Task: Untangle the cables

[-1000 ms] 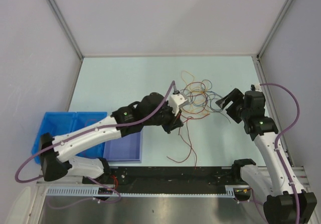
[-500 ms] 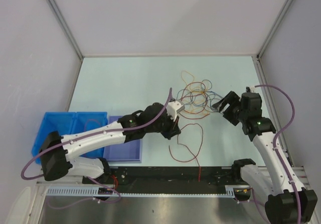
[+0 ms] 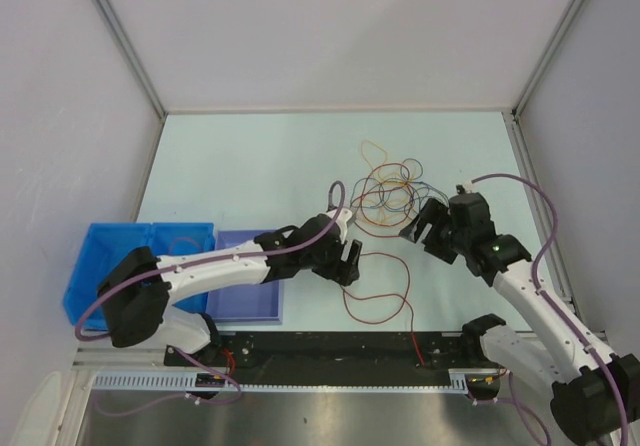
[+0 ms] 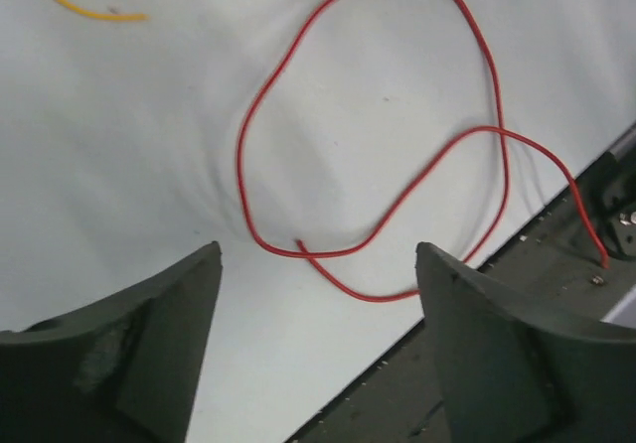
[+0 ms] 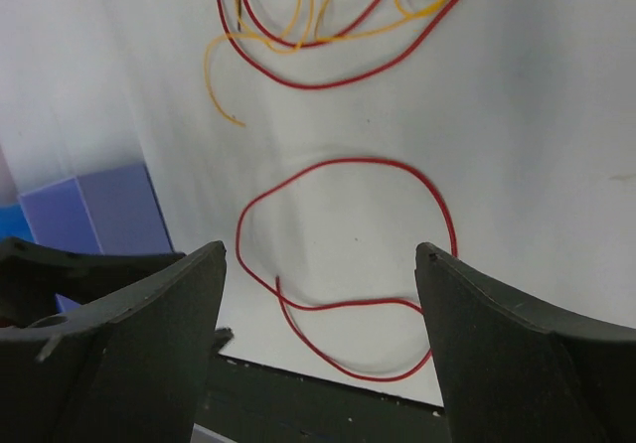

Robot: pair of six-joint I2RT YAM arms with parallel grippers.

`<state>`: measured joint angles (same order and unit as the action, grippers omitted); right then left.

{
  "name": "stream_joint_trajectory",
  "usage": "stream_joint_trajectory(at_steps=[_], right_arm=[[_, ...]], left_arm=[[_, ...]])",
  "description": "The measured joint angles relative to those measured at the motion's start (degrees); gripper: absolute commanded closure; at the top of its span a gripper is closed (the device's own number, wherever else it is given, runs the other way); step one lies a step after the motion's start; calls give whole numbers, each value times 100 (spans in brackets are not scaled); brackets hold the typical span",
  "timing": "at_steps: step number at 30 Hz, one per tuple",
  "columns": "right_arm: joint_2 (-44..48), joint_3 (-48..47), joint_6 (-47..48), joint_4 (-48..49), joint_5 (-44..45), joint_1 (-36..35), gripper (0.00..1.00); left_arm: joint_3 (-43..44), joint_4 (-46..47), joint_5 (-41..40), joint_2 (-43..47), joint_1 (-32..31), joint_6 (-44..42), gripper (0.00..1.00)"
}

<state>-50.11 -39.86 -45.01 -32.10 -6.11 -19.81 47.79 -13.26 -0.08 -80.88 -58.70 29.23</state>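
Our left hand (image 3: 348,256) sits near the middle of the counter (image 3: 250,166), its arm stretched over from above the blue bin (image 3: 140,251) and the purple tray (image 3: 250,291) at the near left. Its fingers (image 4: 169,324) stand wide apart with nothing between them. In our left wrist view the red cable (image 4: 241,155) lies flat on the pale surface beyond the fingers, apart from both. It forms one loose loop that crosses itself twice, and a short stub of yellow cable (image 4: 79,8) shows at the upper left corner. From above, this red cable (image 3: 409,291) lies just right of the left hand and on its own, clear of the others, with one end trailing over the counter's near edge onto the black strip (image 3: 330,351). Farther back and a little to the right are the rest of the cables (image 3: 390,196) — a knot of red, orange, yellow, blue and dark loops lying over one another, one orange loop reaching out at the far side. Our right hand (image 3: 420,228) is just beside the right edge of that knot. Its fingers (image 5: 497,344) are likewise spread and hold nothing. Its wrist view shows the red cable (image 5: 358,160) between them on the counter, and the near edge of the cables (image 5: 328,36) above it.
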Motion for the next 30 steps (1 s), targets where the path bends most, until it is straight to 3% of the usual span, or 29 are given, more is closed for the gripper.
stream_joint_trajectory(at_steps=[3,9,15,25,30], right_arm=[[-122,0,-59,-229,315,-494,19],[-308,0,-367,-837,984,-1519,21],[-671,24,-697,-1303,1515,-2328,32],[-1169,782,-868,-907,1362,-2653,46],[-1589,815,-780,-481,1180,-2723,60]], left_arm=[[92,-212,-269,140,138,63,4],[94,-728,-516,1040,614,70,3],[96,-1110,-623,2013,981,7,2],[-199,-1786,-964,3504,1110,-184,3],[-251,-2212,-1255,4111,1154,-293,3]])
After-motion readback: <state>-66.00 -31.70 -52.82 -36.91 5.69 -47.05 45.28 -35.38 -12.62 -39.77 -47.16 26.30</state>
